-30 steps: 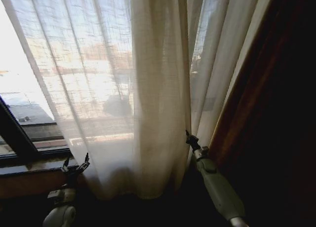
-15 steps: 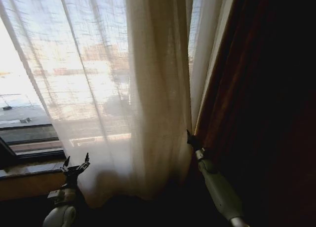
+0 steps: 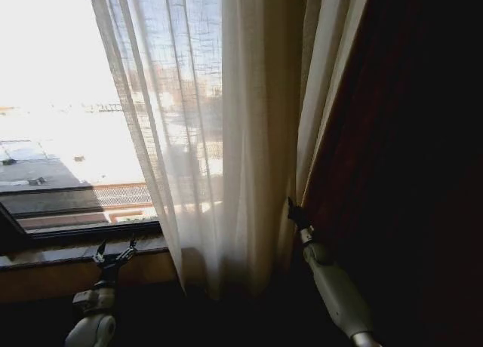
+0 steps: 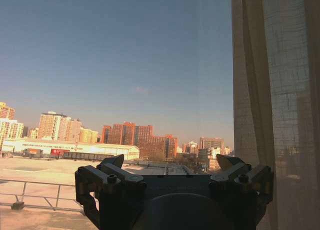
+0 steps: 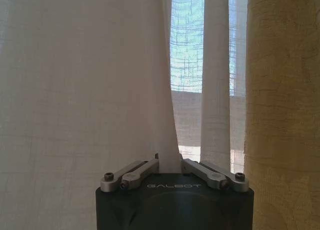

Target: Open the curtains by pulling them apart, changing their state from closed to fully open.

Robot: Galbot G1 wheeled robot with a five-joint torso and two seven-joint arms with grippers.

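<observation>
Curtains (image 3: 226, 136) bunched right — window (image 3: 68, 121) partly bare

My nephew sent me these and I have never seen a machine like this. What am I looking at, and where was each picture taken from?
It is a wheeled robot with two arms, each ending in a claw. One picture looks down from its head; the other two come from cameras on its wrists. The right claw is shut on a fold of the sheer cream-white pleated curtain, which is bunched toward the right side of the window. In the right wrist view the fabric is pinched between the fingers. The left claw is open and holds nothing, near the brown window sill, facing the city outside.
</observation>
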